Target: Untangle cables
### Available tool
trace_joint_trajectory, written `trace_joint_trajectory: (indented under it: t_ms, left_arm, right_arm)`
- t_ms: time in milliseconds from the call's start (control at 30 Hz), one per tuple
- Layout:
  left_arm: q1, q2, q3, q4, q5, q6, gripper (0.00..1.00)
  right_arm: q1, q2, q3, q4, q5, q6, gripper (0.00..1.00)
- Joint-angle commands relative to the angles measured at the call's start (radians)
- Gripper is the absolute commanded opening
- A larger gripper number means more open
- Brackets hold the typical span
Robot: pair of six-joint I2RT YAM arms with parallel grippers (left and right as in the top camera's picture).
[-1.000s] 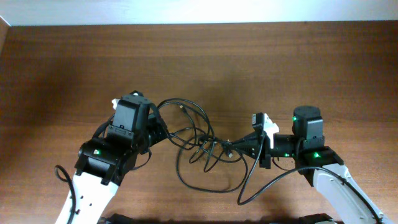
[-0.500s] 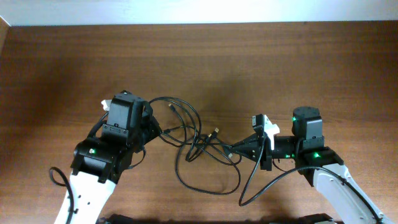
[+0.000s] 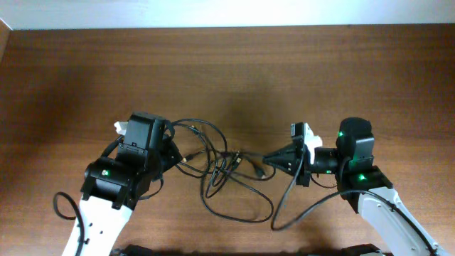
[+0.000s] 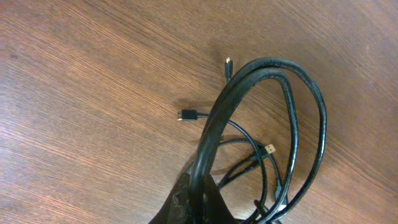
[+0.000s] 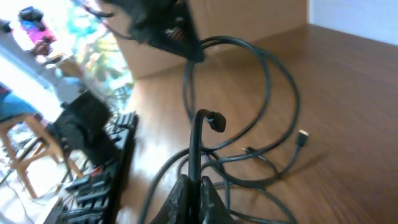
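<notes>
Thin black cables [image 3: 226,165] lie tangled in loops on the wooden table between my two arms. My left gripper [image 3: 175,154] is shut on a doubled cable strand at the tangle's left side; in the left wrist view the cables [image 4: 261,112] arc up from its fingers [image 4: 198,202], with small plug ends [image 4: 186,114] lying loose on the wood. My right gripper [image 3: 274,159] is shut on one cable at the tangle's right side; in the right wrist view that cable [image 5: 196,140] rises from the fingers [image 5: 194,186] to a bent black plug, lifted above the table.
The brown wooden table [image 3: 234,71] stretches behind the tangle to a white wall edge. A cable loop [image 3: 242,210] trails toward the front edge. The left arm [image 5: 158,25] shows at the top of the right wrist view. Blurred clutter [image 5: 74,130] lies beyond the table's edge.
My left gripper moved down and slightly left with its cable. My right gripper barely moved. The tangle between them has tightened and flattened.
</notes>
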Motion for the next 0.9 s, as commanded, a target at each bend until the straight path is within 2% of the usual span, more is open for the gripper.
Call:
trace_joint_trajectory:
  t_ms: [0,100,200,233,267,467,633,767,800,867]
  left_arm:
    - [0.008,-0.001,0.001,-0.004,-0.027,-0.005,0.00]
    - [0.008,-0.001,0.001,-0.005,-0.026,-0.005,0.00]
    - [0.008,-0.001,0.001,-0.004,-0.016,-0.005,0.00]
    - [0.008,-0.001,0.001,-0.004,-0.011,-0.005,0.00]
    - [0.008,-0.001,0.001,-0.004,-0.006,-0.005,0.00]
    - [0.008,-0.001,0.001,-0.001,0.022,-0.005,0.00]
    - [0.008,-0.001,0.001,0.000,0.037,-0.004,0.00]
    - [0.008,-0.001,0.001,0.006,0.036,0.043,0.11]
    - [0.008,-0.001,0.001,0.006,0.036,0.065,0.27]
    - [0.008,-0.001,0.001,0.008,0.032,0.087,0.79]
  right_arm:
    - [0.003,0.002,0.009,0.011,0.229,0.198,0.04]
    - [0.003,0.002,0.009,0.010,0.365,0.333,0.04]
    - [0.004,0.002,0.009,0.007,0.412,0.398,0.05]
    - [0.004,0.002,0.009,-0.005,0.414,0.406,0.22]
    - [0.005,0.002,0.009,-0.025,0.414,0.407,1.00]
    - [0.006,0.002,0.009,-0.165,0.403,0.407,0.99]
    - [0.005,0.002,0.009,-0.183,0.253,0.407,0.99]
    - [0.005,0.002,0.009,-0.220,0.280,0.451,0.99]
    - [0.005,0.002,0.009,-0.239,0.317,0.502,0.98]
    - [0.005,0.002,0.010,-0.241,0.322,0.542,0.98]
